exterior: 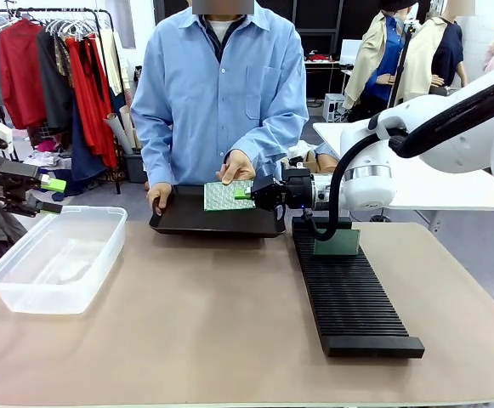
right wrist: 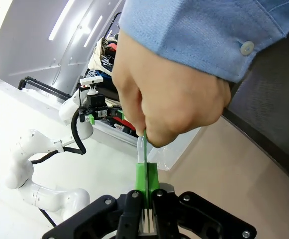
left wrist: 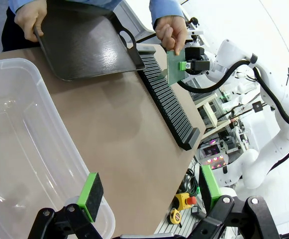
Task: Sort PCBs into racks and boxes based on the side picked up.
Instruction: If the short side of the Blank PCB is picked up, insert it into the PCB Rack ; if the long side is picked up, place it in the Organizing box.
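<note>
- The right pincer point(exterior: 248, 194) is closed to a narrow slit, and a PCB point(exterior: 224, 195) is clamped by its edge between the green pads point(right wrist: 146, 175).
- In the right wrist view the PCB point(right wrist: 142, 148) is seen edge-on as a thin strip rising from between the pads.
- The same PCB is pinched at its top by the person's hand point(exterior: 236, 166), so it is gripped from both sides at once.
- The patterned, silvery-green face is turned toward the front camera. The dark green face is seen in the left wrist view point(left wrist: 173, 69).
- The PCB is held upright in the air at the far side of the counter point(exterior: 204, 331), close to where the tray point(exterior: 212, 224) ends and the rack point(exterior: 353, 297) begins. It hangs at the tray's right part, left of the rack.
- The tray's left end is gripped by the person's other hand point(exterior: 158, 197).
- A second PCB point(exterior: 337, 243) is stood upright in the rack's far slots, just below the right arm.
- The left pincer point(left wrist: 149, 189) is spread wide with nothing between its fingers, and is held above the far left corner of the box point(exterior: 25, 276).
- The box is set at the counter's left edge, well apart from the rack.
- A broad bare stretch of counter is left between box and rack, and along the near edge.
</note>
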Motion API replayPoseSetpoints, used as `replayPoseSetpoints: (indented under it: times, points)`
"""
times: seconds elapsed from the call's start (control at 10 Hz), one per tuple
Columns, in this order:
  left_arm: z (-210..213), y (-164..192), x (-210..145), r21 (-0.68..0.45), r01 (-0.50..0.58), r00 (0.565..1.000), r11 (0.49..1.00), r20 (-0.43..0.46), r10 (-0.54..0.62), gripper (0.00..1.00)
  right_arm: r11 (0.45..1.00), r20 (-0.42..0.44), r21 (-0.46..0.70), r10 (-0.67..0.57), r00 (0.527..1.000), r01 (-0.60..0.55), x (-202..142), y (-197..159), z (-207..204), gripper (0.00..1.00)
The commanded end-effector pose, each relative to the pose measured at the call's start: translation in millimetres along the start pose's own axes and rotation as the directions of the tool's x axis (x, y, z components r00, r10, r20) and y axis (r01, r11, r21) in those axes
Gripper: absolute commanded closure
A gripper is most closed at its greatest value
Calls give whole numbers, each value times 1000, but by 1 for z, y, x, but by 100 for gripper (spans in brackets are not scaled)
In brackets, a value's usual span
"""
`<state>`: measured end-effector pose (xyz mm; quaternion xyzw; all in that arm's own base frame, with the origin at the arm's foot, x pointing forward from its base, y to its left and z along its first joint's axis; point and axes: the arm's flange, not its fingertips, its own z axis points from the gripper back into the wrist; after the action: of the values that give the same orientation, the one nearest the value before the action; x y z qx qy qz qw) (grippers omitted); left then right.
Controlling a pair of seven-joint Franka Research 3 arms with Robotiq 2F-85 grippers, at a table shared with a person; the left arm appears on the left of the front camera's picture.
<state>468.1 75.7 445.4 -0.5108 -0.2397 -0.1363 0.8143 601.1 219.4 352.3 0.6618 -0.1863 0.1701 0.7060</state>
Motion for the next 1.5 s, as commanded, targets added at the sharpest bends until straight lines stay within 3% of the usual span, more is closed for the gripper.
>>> replayPoseSetpoints:
  times: [0.0, 0.8, 1.4]
  points:
    - [1, -2, 1, -2, 0, 1000, 1000, -1, 0, 0, 1000, 7, 5, 0, 1000, 0, 1, 2, -2, 100]
    - [1, -2, 1, -2, 0, 1000, 1000, -1, 0, 0, 1000, 0, 0, 0, 1000, 0, 0, 0, 0, 100]
    - [1, -2, 1, -2, 0, 1000, 1000, -1, 0, 0, 997, 69, 68, -38, 997, 34, 7, 12, 21, 100]
